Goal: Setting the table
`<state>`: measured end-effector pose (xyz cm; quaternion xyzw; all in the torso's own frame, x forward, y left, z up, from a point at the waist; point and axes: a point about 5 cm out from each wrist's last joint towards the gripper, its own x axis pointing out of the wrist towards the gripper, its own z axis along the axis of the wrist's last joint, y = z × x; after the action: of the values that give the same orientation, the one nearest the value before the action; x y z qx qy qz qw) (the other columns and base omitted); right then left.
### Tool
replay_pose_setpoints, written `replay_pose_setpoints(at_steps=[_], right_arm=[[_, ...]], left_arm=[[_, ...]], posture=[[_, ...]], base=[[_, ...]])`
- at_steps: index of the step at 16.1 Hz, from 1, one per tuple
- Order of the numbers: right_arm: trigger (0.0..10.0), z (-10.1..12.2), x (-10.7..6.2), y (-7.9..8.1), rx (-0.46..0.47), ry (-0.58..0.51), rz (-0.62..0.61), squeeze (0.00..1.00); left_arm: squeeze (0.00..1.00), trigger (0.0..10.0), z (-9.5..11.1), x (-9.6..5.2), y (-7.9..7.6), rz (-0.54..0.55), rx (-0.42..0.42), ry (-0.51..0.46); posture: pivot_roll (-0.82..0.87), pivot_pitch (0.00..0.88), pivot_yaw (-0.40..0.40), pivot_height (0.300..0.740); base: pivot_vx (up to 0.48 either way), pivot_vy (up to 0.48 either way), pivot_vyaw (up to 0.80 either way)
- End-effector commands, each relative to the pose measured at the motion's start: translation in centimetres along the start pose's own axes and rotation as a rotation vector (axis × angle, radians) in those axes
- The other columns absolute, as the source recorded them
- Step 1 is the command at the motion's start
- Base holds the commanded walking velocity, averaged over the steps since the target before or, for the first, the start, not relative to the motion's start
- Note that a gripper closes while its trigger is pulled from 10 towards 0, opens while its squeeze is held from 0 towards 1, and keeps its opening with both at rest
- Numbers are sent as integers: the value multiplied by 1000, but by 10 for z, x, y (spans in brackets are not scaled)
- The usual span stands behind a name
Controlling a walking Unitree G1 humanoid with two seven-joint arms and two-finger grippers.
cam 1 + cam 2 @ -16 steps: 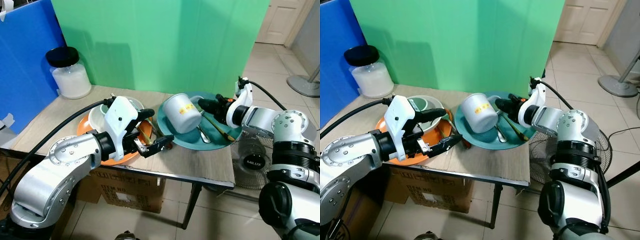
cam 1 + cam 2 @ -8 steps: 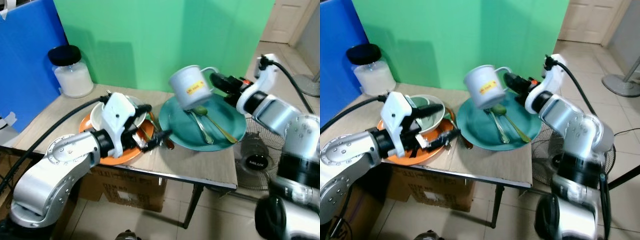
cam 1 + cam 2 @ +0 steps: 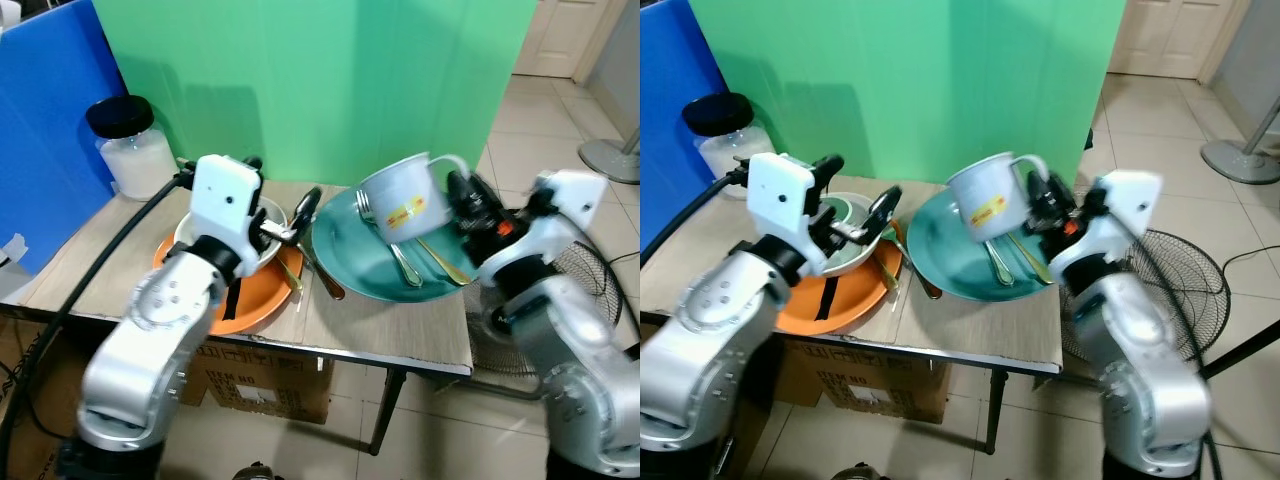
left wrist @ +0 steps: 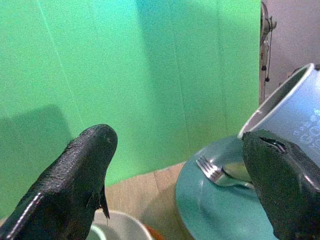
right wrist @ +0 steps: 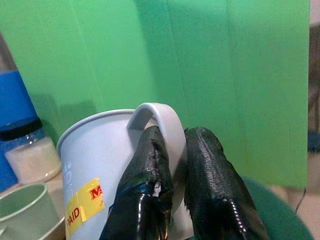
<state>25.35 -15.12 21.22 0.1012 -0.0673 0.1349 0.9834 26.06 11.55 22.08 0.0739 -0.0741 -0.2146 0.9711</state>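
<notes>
A pale grey mug (image 3: pixel 398 202) with a yellow sticker hangs tilted above the teal plate (image 3: pixel 352 262). My right gripper (image 5: pixel 172 150) is shut on its handle (image 3: pixel 445 162). A fork (image 3: pixel 404 264) and a gold spoon (image 3: pixel 441 262) lie on the teal plate. To the left an orange plate (image 3: pixel 240 305) carries a pale green bowl (image 3: pixel 268 238). My left gripper (image 3: pixel 279 186) hovers open over that bowl with nothing between its fingers (image 4: pixel 75 175), pointing at the green screen.
A wooden-handled spoon (image 3: pixel 326 282) lies between the two plates. A white-filled jar (image 3: pixel 132 150) stands at the table's back left by a blue board (image 3: pixel 45 120). A green screen (image 3: pixel 300 80) backs the table (image 3: pixel 400 335). A floor fan (image 3: pixel 595 290) stands on the right, a cardboard box (image 3: pixel 260 378) underneath.
My right gripper has lifted the mug off the teal plate and holds it tilted in the air. My left gripper rose from the orange plate's front edge to above the bowl.
</notes>
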Motion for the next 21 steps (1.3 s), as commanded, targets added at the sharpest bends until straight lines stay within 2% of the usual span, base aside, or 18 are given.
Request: replay_pose_setpoints(at_steps=[1,4,5,8,10,11,13,14,18,21], right_arm=[[10000,8,0,4,-28,-53,7,0],[10000,9,6,8,-11,-77,-10,0],[10000,10,9,9,2,-100,-8,0],[10000,6,15,10,18,-91,5,0],[10000,-3,18,10,20,-58,5,0],[10000,-14,22,11,7,-5,17,0],[10000,-34,29,13,-19,74,26,0],[10000,-37,32,15,-19,81,32,0],[10000,-48,41,11,-10,146,-7,0],[10000,-55,45,5,4,192,-37,0]], left_arm=[[0,10000,-6,-1,3,32,24,28],[0,10000,-13,-1,8,76,5,49],[0,10000,-11,0,8,61,-76,28],[0,10000,-15,-2,20,114,-105,46],[0,10000,-23,-6,22,82,-52,108],[0,10000,-25,-7,21,47,-15,133],[0,10000,-26,-7,15,-49,34,154],[0,10000,-25,-7,13,-95,46,162],[0,10000,-20,-16,9,-232,55,167],[0,10000,-19,-18,8,-262,51,175]], posture=[[99,0,42,740],[105,0,38,740],[122,0,23,740],[126,0,28,740],[128,0,28,740],[122,0,35,740],[127,0,40,740],[129,0,42,740],[135,0,39,740],[139,0,35,740]], base=[[0,0,0],[0,0,0],[0,0,0],[0,0,0],[0,0,0],[0,0,0],[0,0,0],[0,0,0],[0,0,0],[0,0,0]])
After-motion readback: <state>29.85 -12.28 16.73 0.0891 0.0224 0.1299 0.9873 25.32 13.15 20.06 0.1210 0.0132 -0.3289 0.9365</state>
